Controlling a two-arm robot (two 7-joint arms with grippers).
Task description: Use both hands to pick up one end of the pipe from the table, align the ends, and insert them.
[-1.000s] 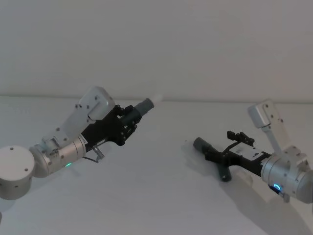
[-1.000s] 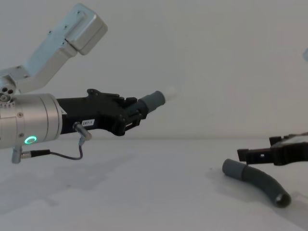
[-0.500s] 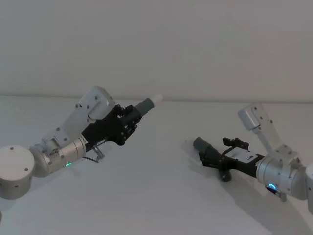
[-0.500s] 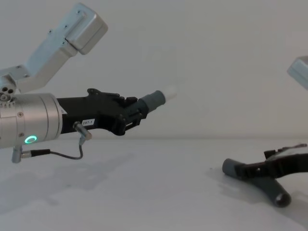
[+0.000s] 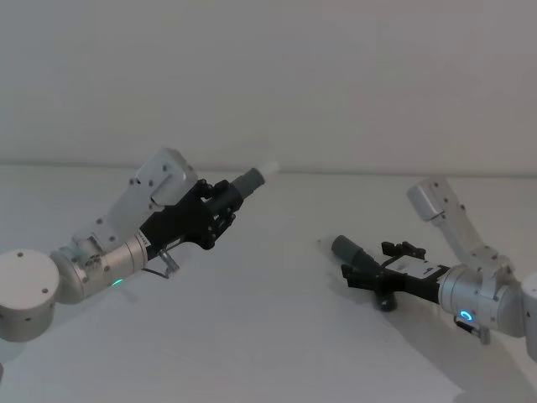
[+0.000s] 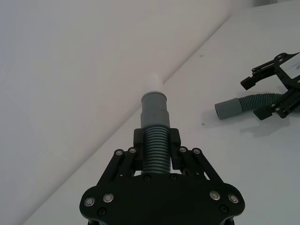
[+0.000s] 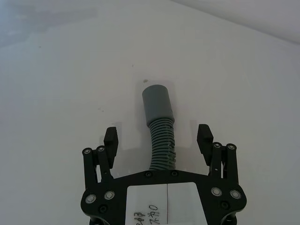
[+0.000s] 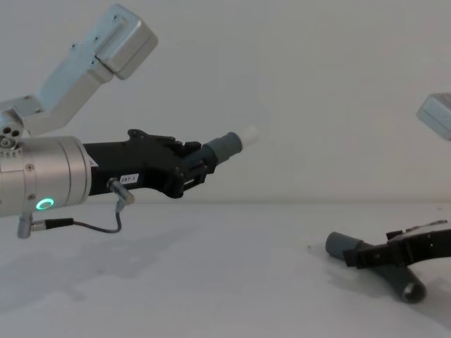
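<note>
While left gripper (image 6: pixel 156 140) clamps the short pipe (image 6: pixel 155 108) by its ribs, right gripper (image 7: pixel 158 136) straddles the curved hose (image 7: pixel 161 151), jaws wide; hose looks light and bendy, so grip just behind collar (image 7: pixel 157 104).
</note>
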